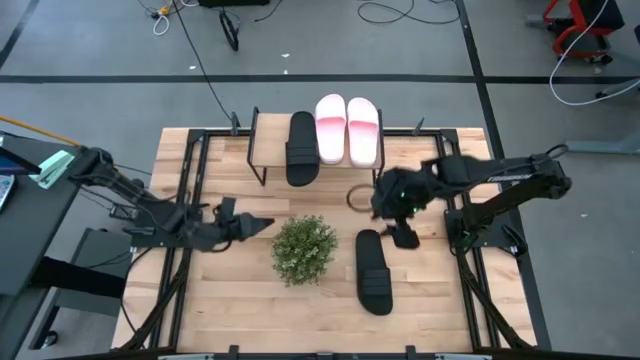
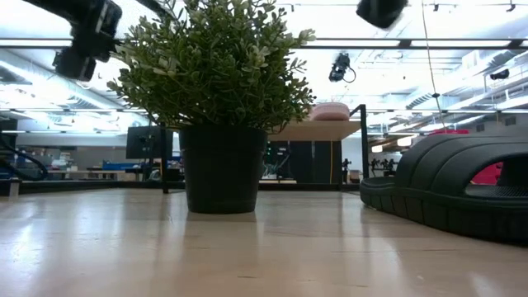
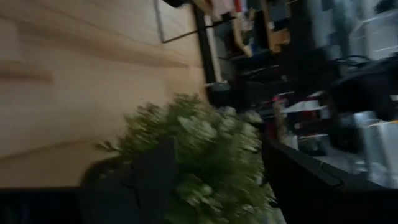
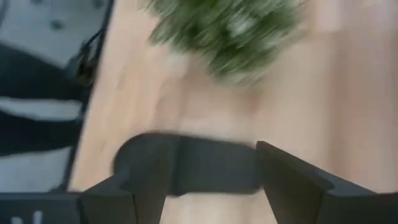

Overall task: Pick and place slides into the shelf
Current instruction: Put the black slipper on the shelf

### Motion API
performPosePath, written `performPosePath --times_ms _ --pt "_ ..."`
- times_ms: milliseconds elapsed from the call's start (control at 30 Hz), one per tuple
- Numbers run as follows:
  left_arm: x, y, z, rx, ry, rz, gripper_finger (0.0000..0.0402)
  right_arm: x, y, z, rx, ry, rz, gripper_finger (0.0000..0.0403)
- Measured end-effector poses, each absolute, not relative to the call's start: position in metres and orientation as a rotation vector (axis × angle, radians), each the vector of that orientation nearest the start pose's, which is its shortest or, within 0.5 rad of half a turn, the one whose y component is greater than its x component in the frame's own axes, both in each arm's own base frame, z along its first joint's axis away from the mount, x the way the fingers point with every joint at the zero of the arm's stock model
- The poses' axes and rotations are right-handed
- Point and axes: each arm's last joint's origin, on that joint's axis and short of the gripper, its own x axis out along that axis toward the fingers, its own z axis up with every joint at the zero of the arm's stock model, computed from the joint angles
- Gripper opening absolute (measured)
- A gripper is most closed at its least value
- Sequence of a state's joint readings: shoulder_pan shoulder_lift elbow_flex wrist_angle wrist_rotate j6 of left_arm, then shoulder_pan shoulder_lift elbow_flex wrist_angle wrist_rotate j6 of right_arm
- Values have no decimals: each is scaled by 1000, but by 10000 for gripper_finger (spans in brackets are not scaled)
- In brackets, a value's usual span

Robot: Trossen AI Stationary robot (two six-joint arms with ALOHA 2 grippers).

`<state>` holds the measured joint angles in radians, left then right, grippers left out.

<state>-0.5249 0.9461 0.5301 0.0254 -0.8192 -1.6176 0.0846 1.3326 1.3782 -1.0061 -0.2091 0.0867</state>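
One black slide (image 1: 373, 271) lies loose near the tabletop's front edge, three others on the shelf (image 1: 266, 141) at the back, and with my right gripper (image 4: 199, 186) spread above it, I risk clipping the potted plant (image 1: 303, 249) just beside it.

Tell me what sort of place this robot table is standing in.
Probably a robotics lab or workshop: grey floor marked with black tape lines, loose cables trailing across the floor, and long ceiling strip lights over benches with monitors in the low view.
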Motion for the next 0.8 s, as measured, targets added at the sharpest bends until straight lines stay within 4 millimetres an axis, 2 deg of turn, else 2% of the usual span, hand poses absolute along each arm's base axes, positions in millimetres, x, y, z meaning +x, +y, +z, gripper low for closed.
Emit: performPosePath --times_ms 200,267,333,433,533,667,800 --pt "178 -105 249 -1342 -89 424 236 241 37 303 263 997 350 240" --pt "180 -110 260 -1315 -79 424 231 235 36 289 294 1005 359 240" --pt "185 -114 279 -1271 -73 418 225 229 36 279 315 1019 353 240" --pt "192 -118 312 -1157 -45 423 216 223 36 268 351 1026 351 240" --pt "193 -120 338 -997 54 458 206 223 36 261 396 1015 335 240" --pt "188 -118 352 -832 263 485 194 228 40 256 424 977 336 240" --pt "183 -117 354 -723 395 440 190 237 44 247 418 994 337 240"
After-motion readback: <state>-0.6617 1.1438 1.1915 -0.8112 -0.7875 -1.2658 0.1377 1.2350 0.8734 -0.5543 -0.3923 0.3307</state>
